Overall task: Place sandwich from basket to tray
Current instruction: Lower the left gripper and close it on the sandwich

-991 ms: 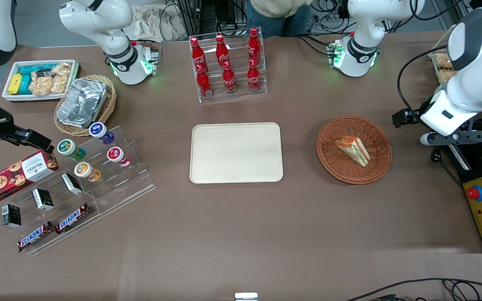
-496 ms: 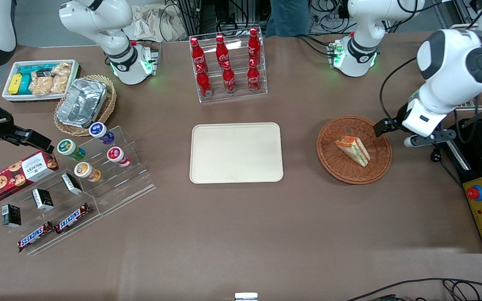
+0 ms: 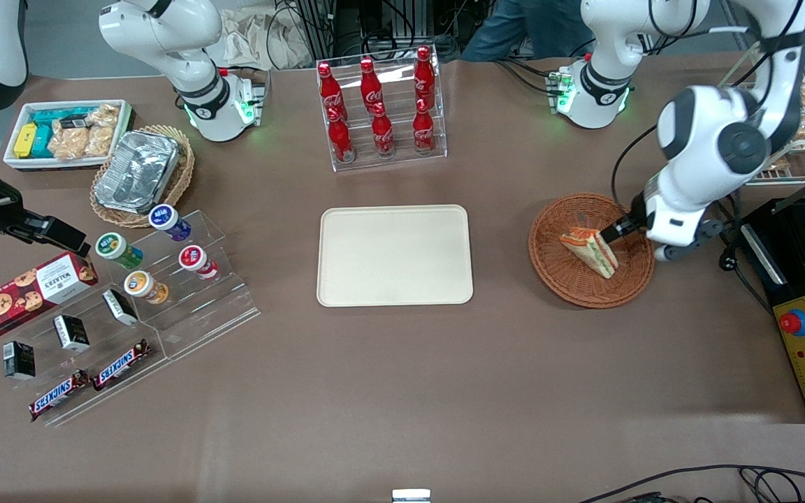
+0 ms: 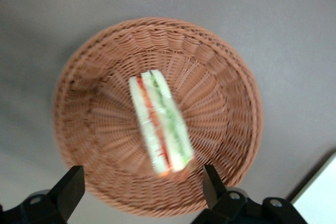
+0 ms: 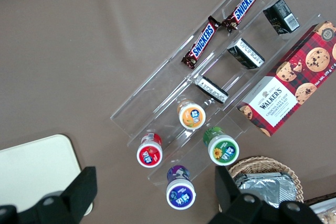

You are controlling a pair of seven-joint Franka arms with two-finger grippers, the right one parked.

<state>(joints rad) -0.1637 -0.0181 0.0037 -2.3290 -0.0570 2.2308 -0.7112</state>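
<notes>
Since 1.0 s ago the left arm has mainly come down, from just beside the basket; its tool (image 3: pixel 612 232) now hovers over the basket (image 3: pixel 570 279). Sandwich (image 3: pixel 590 252) lies in the basket's middle, untouched. In the front view its long axis runs from 10 to 4 o'clock, and the tool sits just at its 2 o'clock edge. Wrist view: fingers (image 4: pixel 68 190) spread wide, nothing held, sandwich (image 4: pixel 160 123) between them. Judgement: descent next. Tray (image 3: pixel 394 255) bare, well apart toward the parked arm.

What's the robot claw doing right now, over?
Claw open, above basket. Sandwich lying in basket, not gripped. Tray bare. Nothing in the way, over.
</notes>
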